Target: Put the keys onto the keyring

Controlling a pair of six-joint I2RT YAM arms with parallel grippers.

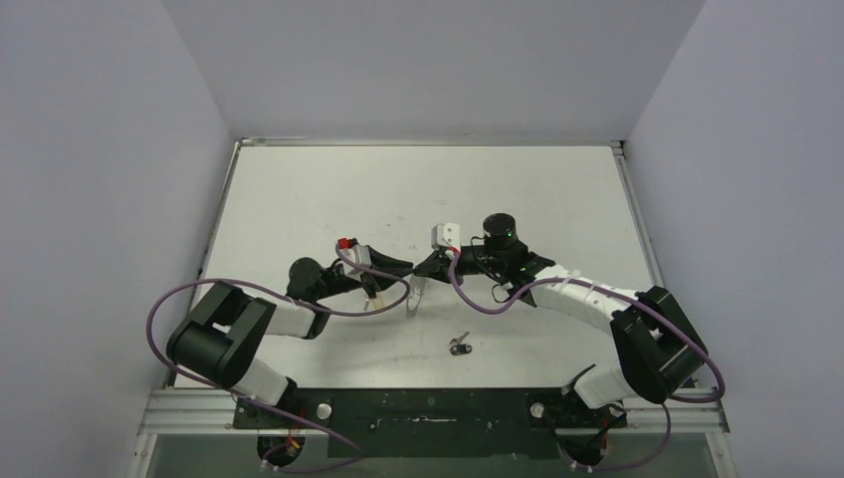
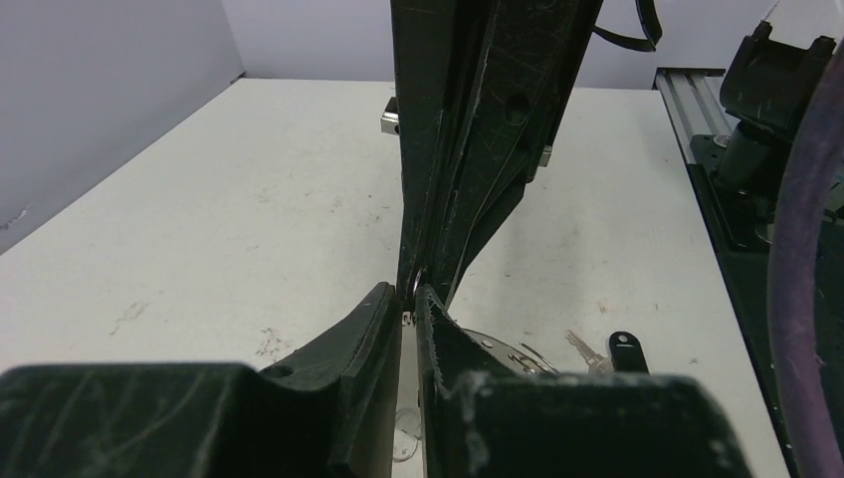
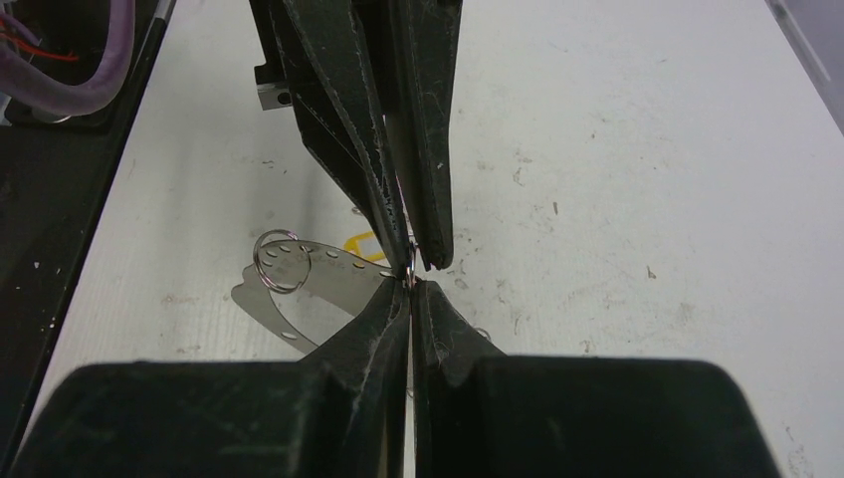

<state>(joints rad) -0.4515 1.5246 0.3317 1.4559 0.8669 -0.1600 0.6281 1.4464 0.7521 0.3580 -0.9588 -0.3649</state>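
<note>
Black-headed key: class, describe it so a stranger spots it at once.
On the white table, look near the front edge, around the middle. The black-headed key lies right beside a silvery key, nearer than the keyring; its dark head and silvery blade distinguish it.

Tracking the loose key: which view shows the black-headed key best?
Top external: the black-headed key lies whole and unobstructed on the table. Left wrist shows it larger but partly hidden; right wrist misses it.
</note>
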